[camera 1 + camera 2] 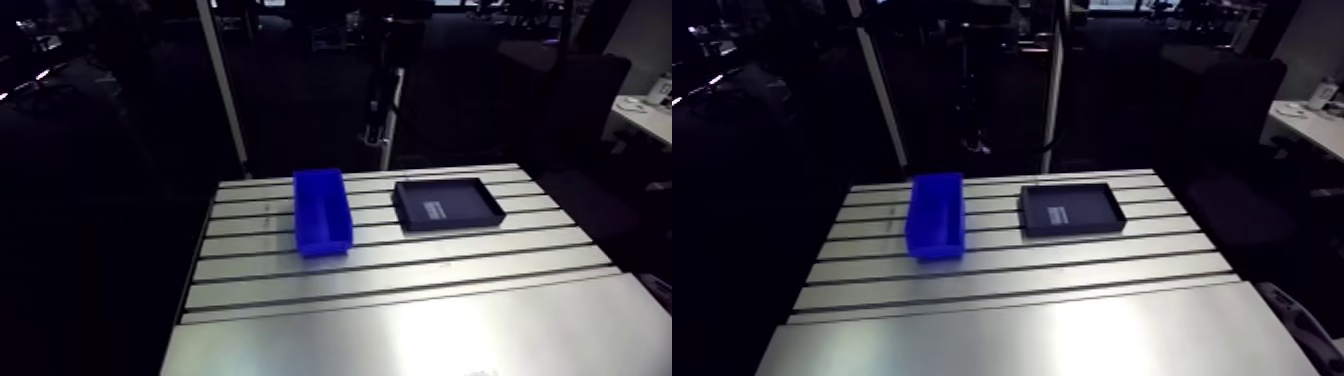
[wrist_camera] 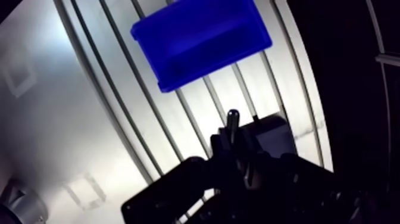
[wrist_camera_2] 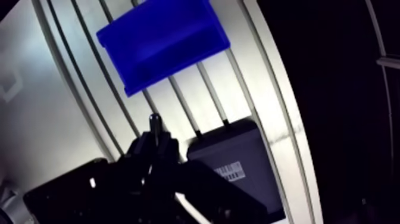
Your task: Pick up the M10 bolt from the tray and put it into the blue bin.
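Note:
The blue bin (image 1: 322, 210) stands open on the slotted table (image 1: 400, 300), left of the flat black tray (image 1: 447, 204). The tray bears a white label (image 1: 434, 209), and I see no other object in it. In the wrist view my gripper (image 2: 236, 136) hangs above the table between the two, with the bin (image 2: 199, 39) ahead of it and the tray (image 3: 238, 161) close beside it. Its fingers are shut on a slim dark bolt (image 2: 232, 117), whose rounded end sticks out past the fingertips toward the bin. The arm view shows the gripper.
Several dark slots (image 1: 400, 268) run across the aluminium table. A wide smooth plate (image 1: 430, 340) forms its near part. Behind the bin a pale upright post (image 1: 228, 90) rises from the table's back edge.

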